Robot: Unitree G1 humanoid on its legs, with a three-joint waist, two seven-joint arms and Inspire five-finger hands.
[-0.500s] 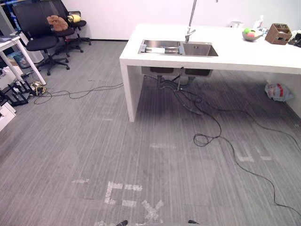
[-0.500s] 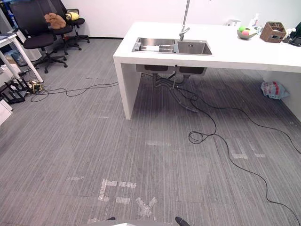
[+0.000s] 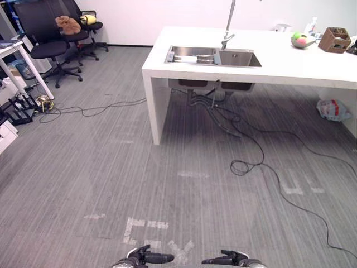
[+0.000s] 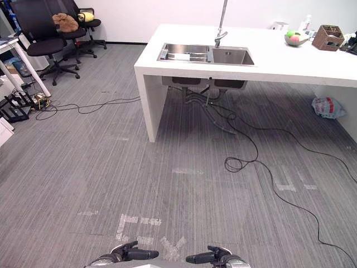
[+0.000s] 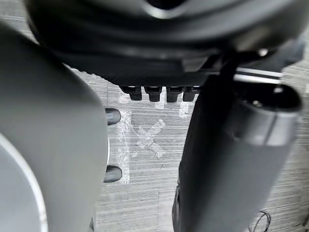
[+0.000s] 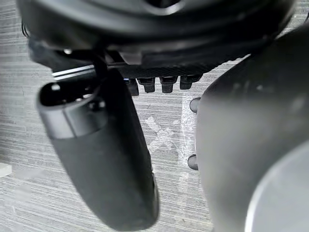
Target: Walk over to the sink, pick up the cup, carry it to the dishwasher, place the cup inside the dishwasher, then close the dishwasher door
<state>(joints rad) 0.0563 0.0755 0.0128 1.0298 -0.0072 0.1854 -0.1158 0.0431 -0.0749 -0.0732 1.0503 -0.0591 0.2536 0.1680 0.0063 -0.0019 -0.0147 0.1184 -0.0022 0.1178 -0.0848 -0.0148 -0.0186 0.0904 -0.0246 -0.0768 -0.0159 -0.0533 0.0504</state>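
A steel double sink (image 3: 215, 57) with a tall faucet (image 3: 227, 25) is set in a white counter (image 3: 290, 64) across the room, well ahead of me. Both hands hang low at the near edge of the floor. My left hand (image 3: 146, 257) and right hand (image 3: 228, 259) point their thumbs toward each other and hold nothing. In the left wrist view the fingers (image 5: 157, 93) are straight beside the thumb (image 5: 231, 159). The right wrist view shows the same, with fingers (image 6: 159, 84) extended and thumb (image 6: 106, 154) relaxed, over grey carpet.
Black office chairs (image 3: 47, 39) and a white table (image 3: 17, 53) stand at the far left. Cables (image 3: 251, 162) trail over the floor below the counter. A fruit bowl (image 3: 301, 40) and brown basket (image 3: 337, 40) sit on the counter; a plastic bag (image 3: 333, 109) lies beneath. Tape marks (image 3: 148, 229) lie near me.
Both hands have come into sight at the bottom edge of the eye views. The whole picture has shifted slightly, so the camera moved.
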